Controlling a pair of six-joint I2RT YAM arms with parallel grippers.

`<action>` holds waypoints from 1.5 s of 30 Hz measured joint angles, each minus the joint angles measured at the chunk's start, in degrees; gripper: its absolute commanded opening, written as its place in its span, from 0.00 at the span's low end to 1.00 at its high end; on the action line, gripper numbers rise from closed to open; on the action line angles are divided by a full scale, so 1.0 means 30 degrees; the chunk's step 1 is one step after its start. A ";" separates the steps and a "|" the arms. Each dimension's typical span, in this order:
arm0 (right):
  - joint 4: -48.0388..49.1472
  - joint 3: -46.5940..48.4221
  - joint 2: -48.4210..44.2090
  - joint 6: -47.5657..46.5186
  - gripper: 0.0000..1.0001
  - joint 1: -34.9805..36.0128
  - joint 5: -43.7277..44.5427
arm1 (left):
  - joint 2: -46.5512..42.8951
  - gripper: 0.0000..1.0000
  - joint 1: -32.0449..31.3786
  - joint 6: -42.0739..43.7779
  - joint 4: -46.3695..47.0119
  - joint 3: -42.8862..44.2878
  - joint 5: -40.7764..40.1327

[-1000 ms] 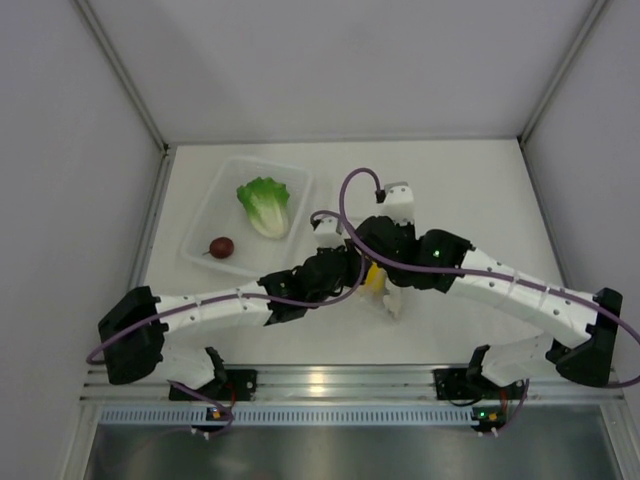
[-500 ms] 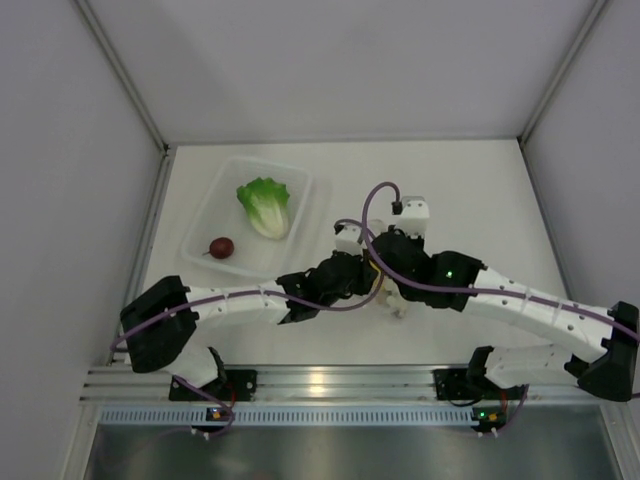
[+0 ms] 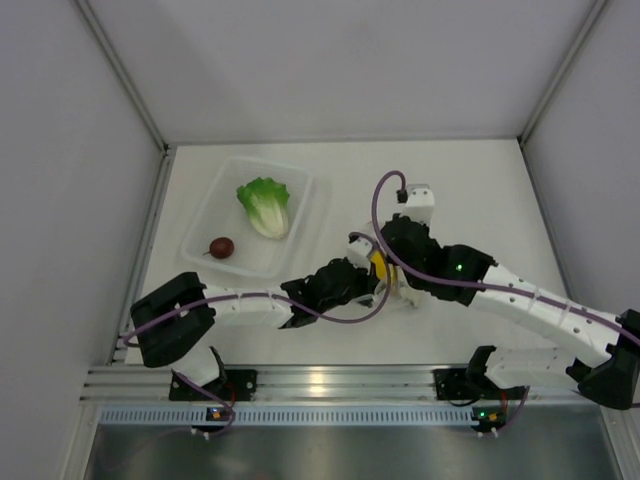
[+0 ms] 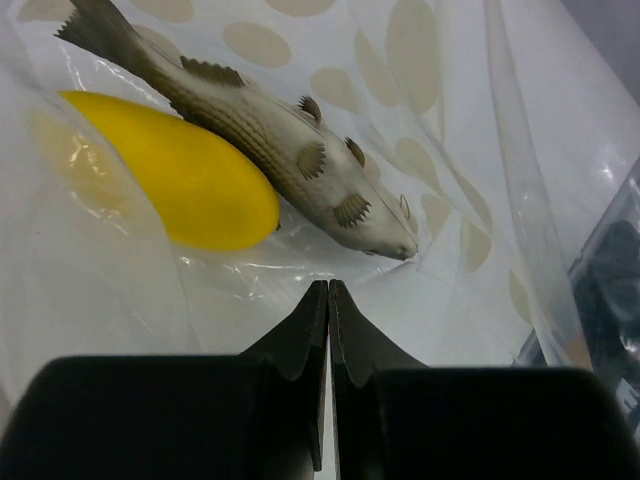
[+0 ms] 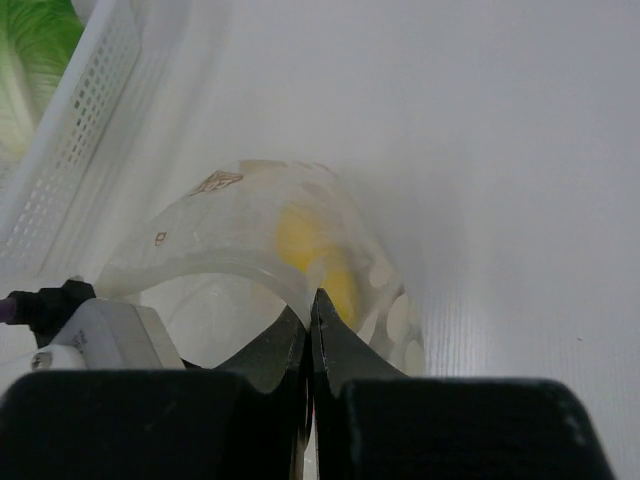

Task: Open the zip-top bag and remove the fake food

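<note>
1. The desk [image 3: 480, 190] carries everything. The tray [image 3: 196, 225] sits at its left rear.
2. The tray holds the lettuce leaf [image 3: 264, 206] and, nearer the arms, the dark red fruit [image 3: 221, 247].
3. The zip-top bag [image 4: 450, 150] lies right of the tray, between both arms. The left claw [image 4: 328, 290] is pressed together with nothing in it, reaching in at the bag's open mouth, and the right claw [image 5: 311, 300] is pressed together on its arched rim.
4. The toy fish [image 4: 290, 160] and the yellow piece [image 4: 180, 180] lie touching inside the bag.
5. Risks: the slick film may slip from the right claw's pinch if that claw pulls hard. If the film slackens, the mouth could collapse. Lifting the bag unevenly could tip both toys out away from the tray.
</note>
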 measured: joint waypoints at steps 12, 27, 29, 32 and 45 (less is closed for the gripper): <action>0.1654 -0.0087 -0.0291 -0.2798 0.00 -0.0117 -0.2404 | 0.0670 0.22 0.0044 0.1297 0.0175 0.0022 0.0211; 0.3621 -0.3650 -0.3045 -0.1763 0.00 -0.0153 -0.4073 | 0.2229 0.34 0.1523 -0.2565 -0.1523 0.1953 -0.2033; 0.4226 -0.4677 -0.3708 -0.1042 0.00 -0.0153 -0.4779 | 0.2499 0.34 0.1545 -0.2929 -0.1727 0.2273 -0.2215; 0.5246 -0.6033 -0.4743 -0.0029 0.00 -0.0153 -0.5778 | 0.2812 0.38 0.1545 -0.3111 -0.1967 0.2790 -0.2091; 0.5544 -0.6390 -0.6980 0.1902 0.00 -0.1027 -0.6098 | 0.4568 0.46 0.1537 -0.2492 -0.5595 0.7919 -0.1537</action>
